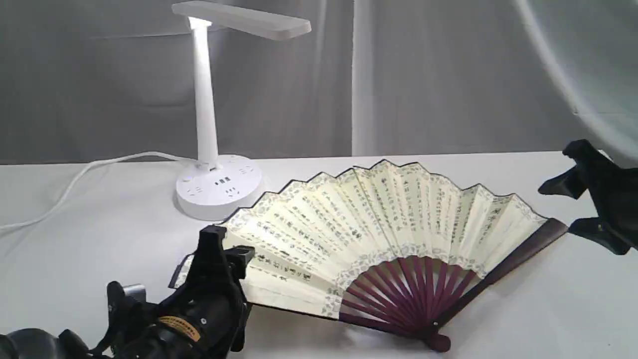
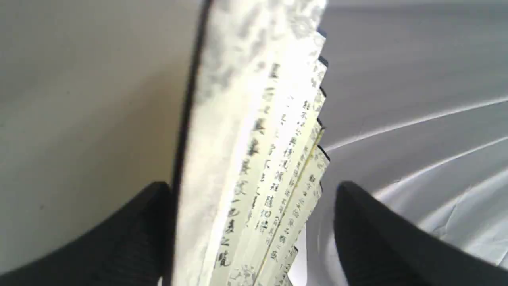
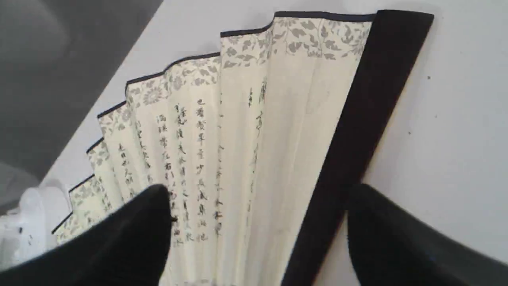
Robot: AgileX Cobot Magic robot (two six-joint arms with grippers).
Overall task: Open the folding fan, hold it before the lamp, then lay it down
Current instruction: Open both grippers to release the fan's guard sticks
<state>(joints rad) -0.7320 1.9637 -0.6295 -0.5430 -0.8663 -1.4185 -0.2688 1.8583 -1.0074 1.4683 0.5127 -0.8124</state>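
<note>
Straddling the left edge of the fan (image 1: 379, 219), the left gripper (image 1: 227, 244) is spread, not pinching. The fan lies mostly open on the table (image 1: 75, 259), so opening is not yet done. The right gripper (image 1: 556, 209) hangs spread just off its right guard. Behind stands the lit lamp (image 1: 204, 109). Whether the holding is done, I cannot tell.

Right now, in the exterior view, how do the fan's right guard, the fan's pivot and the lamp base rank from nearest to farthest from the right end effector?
From the right end effector:
1. fan's right guard, just beside it at the right.
2. fan's pivot, front middle.
3. lamp base, back left, beyond the fan.
</note>
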